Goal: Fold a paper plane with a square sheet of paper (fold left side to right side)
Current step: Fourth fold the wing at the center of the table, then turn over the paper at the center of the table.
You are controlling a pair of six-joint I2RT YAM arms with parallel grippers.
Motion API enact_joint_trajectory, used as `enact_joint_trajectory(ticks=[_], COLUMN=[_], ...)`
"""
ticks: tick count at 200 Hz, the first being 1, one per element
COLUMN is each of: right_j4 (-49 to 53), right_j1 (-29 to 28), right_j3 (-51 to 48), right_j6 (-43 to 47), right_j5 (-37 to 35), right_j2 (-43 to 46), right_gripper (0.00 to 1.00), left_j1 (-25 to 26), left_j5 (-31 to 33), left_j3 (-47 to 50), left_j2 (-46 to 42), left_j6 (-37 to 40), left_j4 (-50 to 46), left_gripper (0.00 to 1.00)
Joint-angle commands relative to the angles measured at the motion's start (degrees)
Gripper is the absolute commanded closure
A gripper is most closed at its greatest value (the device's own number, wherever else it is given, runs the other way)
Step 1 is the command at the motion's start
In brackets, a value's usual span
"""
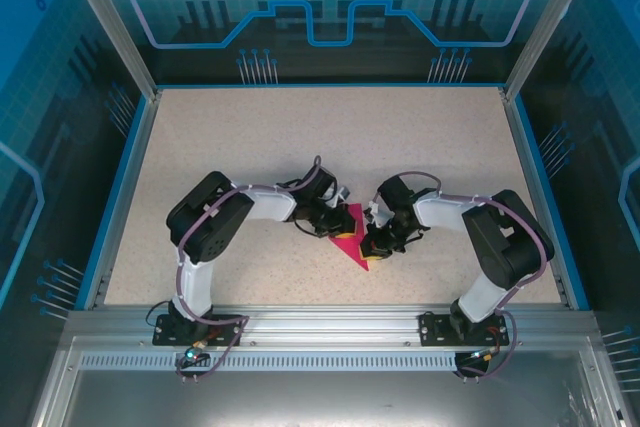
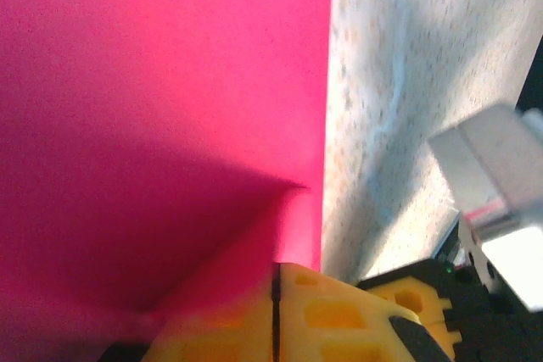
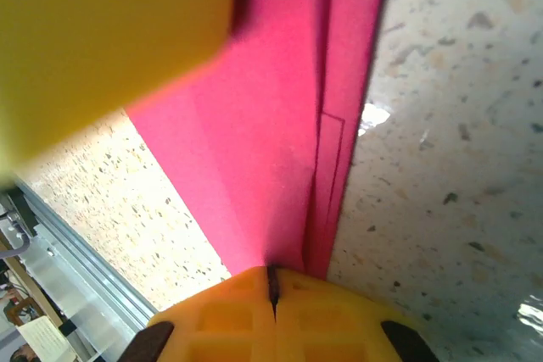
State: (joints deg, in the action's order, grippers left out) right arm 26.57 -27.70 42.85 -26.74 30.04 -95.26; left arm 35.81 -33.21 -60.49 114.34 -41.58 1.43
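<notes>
Your bench (image 1: pixel 250 137) is a pale speckled top inside a blue-walled enclosure, with an aluminium rail (image 1: pixel 320 322) along the near edge. The sheet of paper (image 1: pixel 352 239) lies near the middle of the bench. It is pink and shows from above as a narrow triangle with its point aimed at the rail. It sits between your two arms, with the left arm (image 1: pixel 215 217) reaching in from one side and the right arm (image 1: pixel 500 232) from the other.

In the left wrist view, the left jaws are pressed together, and the paper runs down into their seam, where a shadowed crease meets it. In the right wrist view, the right jaws are closed tight, with folded layers of the paper running straight into the seam and speckled bench on both sides.
</notes>
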Motion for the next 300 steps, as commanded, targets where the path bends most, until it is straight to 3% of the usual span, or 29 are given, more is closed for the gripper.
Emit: enact_joint_trajectory(ticks=[1, 97, 151, 191, 230, 261, 300], right_j4=[7.0, 6.7, -0.4, -3.6, -3.8, -4.3, -9.0], right_j1=[-0.7, -1.0, -1.2, -1.1, -0.1, 2.2, 6.9], right_j3=[-2.9, -3.2, -2.4, -0.1, 0.7, -0.1, -4.6], right_j6=[0.4, 0.3, -0.3, -1.2, -1.2, -1.4, -4.4], right_j5=[-11.6, -10.6, -4.3, -5.2, -13.1, -17.4, -16.2], right_j2=[-3.0, -2.5, 0.9, 6.5, 15.2, 21.9, 29.7], right_gripper=[1.00, 1.00, 1.00, 0.77, 0.47, 0.27, 0.06], left_j1=[-4.8, -13.5, -15.3, -15.5, -13.7, -9.6, -5.3], left_j5=[8.2, 7.5, 6.3, 6.6, 6.0, 4.0, 4.8], left_j3=[-2.4, -6.7, -6.2, -0.8, 7.4, 9.8, 9.0], left_j2=[2.6, 5.4, -1.5, -10.8, -17.8, -16.4, -11.8], left_j6=[4.7, 9.1, 8.8, 5.9, 0.3, -4.2, -7.0], left_j4=[-2.8, -2.6, -4.0, -3.7, -0.7, 2.9, 5.9], left_gripper=[0.90, 0.86, 0.72, 0.56, 0.52, 0.51, 0.52])
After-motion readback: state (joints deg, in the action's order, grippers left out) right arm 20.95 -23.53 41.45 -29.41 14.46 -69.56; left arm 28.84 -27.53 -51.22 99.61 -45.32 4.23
